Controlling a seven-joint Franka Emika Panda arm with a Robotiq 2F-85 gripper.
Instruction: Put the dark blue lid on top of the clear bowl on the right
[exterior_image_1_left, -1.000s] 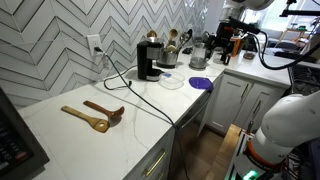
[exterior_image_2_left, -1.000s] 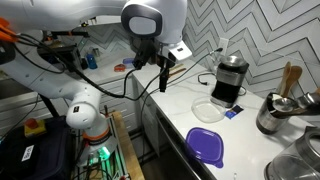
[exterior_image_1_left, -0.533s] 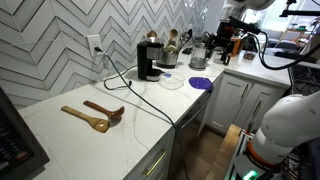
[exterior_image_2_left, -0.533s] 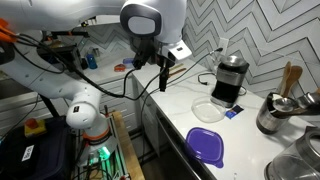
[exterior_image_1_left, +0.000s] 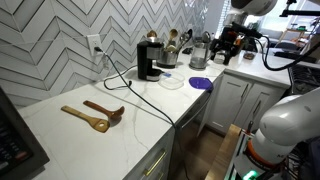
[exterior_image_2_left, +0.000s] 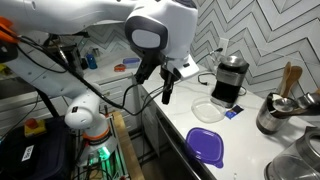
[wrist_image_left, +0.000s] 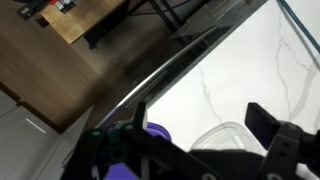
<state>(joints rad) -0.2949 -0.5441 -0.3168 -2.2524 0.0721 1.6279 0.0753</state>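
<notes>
The dark blue lid (exterior_image_2_left: 206, 146) lies flat on the white counter near its front edge; it also shows in an exterior view (exterior_image_1_left: 201, 84) and as a dark blue patch in the wrist view (wrist_image_left: 156, 131). The clear bowl (exterior_image_2_left: 209, 111) sits just behind it, in front of the coffee machine, and shows in an exterior view (exterior_image_1_left: 172, 82) and the wrist view (wrist_image_left: 228, 136). My gripper (exterior_image_2_left: 167, 94) hangs open and empty in the air beside the counter edge, fingers pointing down, some way from both. In the wrist view (wrist_image_left: 200, 120) its two dark fingers frame the bowl and lid.
A black coffee machine (exterior_image_2_left: 228, 80) (exterior_image_1_left: 149, 60) stands by the wall, with a black cable (exterior_image_1_left: 130, 88) running across the counter. Wooden spoons (exterior_image_1_left: 95, 115) lie further along. A metal utensil pot (exterior_image_2_left: 275, 112) and a kettle (exterior_image_1_left: 199, 58) stand beyond the lid.
The arm has swung toward the counter. The gripper has moved lower and nearer the bowl and lid. The lid and bowl have not moved.
</notes>
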